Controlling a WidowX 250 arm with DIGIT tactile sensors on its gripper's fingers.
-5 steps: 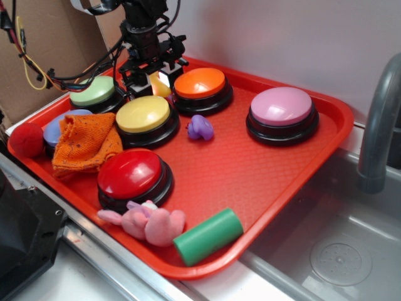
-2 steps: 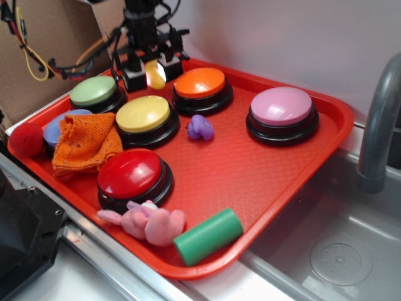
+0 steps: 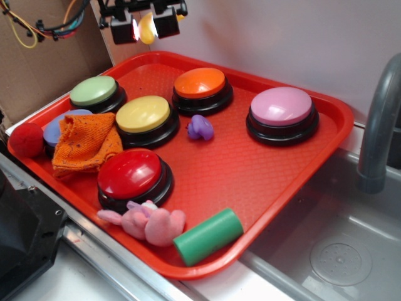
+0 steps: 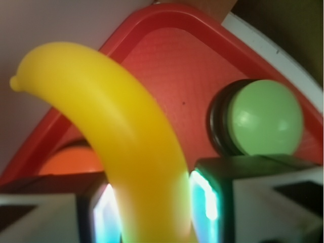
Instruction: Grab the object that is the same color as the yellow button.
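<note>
My gripper point(image 3: 146, 26) is high above the far left corner of the red tray point(image 3: 276, 182), shut on the small yellow banana toy point(image 3: 147, 27). In the wrist view the banana point(image 4: 109, 121) curves up between the two lit pads point(image 4: 205, 200) and fills the middle. The pale-yellow dome button point(image 3: 143, 114) sits on its black base in the tray, left of centre, well below the gripper.
Orange point(image 3: 200, 83), light-green point(image 3: 93, 91), pink point(image 3: 281, 105) and red point(image 3: 130, 174) buttons stand on the tray, with an orange cloth point(image 3: 84, 143), purple toy point(image 3: 200, 127), pink plush point(image 3: 150, 222), green cylinder point(image 3: 208, 236) and red ball point(image 3: 26, 138). A sink and faucet point(image 3: 376, 119) lie right; cardboard is at the left.
The gripper has risen from tray level between the green and orange buttons to well above the tray, carrying the banana up with it.
</note>
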